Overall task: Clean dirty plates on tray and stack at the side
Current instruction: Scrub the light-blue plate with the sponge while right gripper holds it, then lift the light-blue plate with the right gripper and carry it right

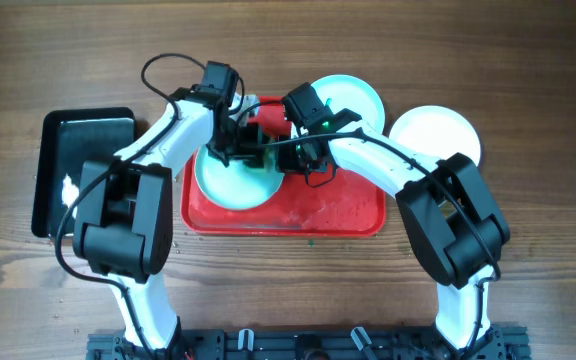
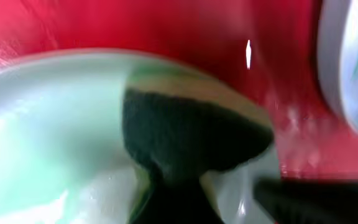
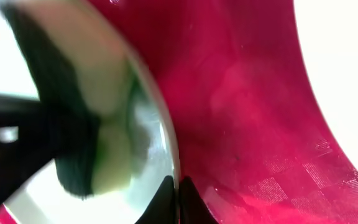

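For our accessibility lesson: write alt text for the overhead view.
The left gripper and right gripper meet over an aqua plate on a red tray. A second aqua plate sits at the tray's far corner; a white plate lies off the tray to the right, a black tray to the left.

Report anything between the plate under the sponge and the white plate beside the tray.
The right arm crosses that path, its gripper at the rim of the plate. The tray rim also lies between.
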You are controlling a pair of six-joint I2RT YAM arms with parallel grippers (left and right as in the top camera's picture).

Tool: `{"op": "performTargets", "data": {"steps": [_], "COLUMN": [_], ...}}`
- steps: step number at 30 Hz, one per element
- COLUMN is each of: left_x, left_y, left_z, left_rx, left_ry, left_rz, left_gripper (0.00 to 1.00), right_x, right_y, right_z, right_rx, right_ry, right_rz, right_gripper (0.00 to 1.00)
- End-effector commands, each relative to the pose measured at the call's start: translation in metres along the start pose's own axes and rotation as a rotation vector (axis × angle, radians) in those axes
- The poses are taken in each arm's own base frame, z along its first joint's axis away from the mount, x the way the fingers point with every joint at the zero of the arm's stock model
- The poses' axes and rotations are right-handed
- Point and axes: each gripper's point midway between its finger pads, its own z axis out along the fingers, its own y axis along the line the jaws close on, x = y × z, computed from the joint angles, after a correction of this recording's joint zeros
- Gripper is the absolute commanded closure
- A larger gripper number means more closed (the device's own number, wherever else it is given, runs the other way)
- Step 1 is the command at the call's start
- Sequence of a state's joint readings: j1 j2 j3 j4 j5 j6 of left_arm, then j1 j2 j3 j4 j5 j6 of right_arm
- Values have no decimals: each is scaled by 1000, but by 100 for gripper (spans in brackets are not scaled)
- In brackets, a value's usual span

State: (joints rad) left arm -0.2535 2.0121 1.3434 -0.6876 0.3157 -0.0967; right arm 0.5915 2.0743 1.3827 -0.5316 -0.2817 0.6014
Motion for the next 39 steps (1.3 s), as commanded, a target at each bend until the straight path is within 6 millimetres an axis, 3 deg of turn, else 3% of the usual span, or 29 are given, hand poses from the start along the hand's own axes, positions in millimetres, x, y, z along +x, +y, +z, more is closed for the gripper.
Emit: {"op": "performTargets", "data": {"steps": [1, 4, 6, 9, 11, 14, 16, 18, 23, 24, 25, 29, 32, 36, 39], "left_x": [-24, -18, -10, 7, 10, -5, -26, -39, -39, -38, -39, -38, -39, -38, -38], "left_y": [60, 108, 113, 108, 102, 94, 81, 73, 83, 85, 85, 85, 83, 83, 83], "left_z": [-7, -32, -35, -40, -63, -107, -144, -167, -180, -180, -179, -179, -178, -178, -178], "left_rx": [-344, -628, -659, -650, -645, -618, -508, -406, -356, -358, -358, -359, -357, -358, -356], "left_ry": [-145, -228, -203, -113, -72, -112, -170, -212, -220, -216, -215, -215, -213, -212, -213], "left_rz": [-175, -361, -375, -379, -407, -476, -511, -506, -550, -555, -555, -555, -551, -551, -551], "left_gripper": [96, 96, 96, 96, 96, 96, 96, 96, 96, 96, 96, 96, 96, 96, 96], "right_x": [1, 1, 1, -1, -4, -8, -9, -11, -10, -8, -7, -4, -14, -39, -49], "right_y": [5, 6, 6, 7, 8, 7, 7, 7, 8, 8, 9, 11, 16, -11, -26], "right_z": [3, 3, 3, 3, 3, 3, 3, 4, 18, 19, 19, 11, -27, -107, -156], "right_rx": [-26, -27, -28, -32, -35, -27, -25, -29, -53, -60, -64, -65, -49, 221, 407], "right_ry": [21, 20, 19, 13, -1, -18, -26, -31, -14, -6, -1, 10, -56, -292, -443], "right_rz": [-18, -19, -21, -25, -32, -34, -35, -37, -34, -34, -34, -32, -77, -129, -177], "right_gripper": [96, 96, 96, 96, 96, 94, 86, 79, 74, 81, 96, 96, 96, 96, 96]}}
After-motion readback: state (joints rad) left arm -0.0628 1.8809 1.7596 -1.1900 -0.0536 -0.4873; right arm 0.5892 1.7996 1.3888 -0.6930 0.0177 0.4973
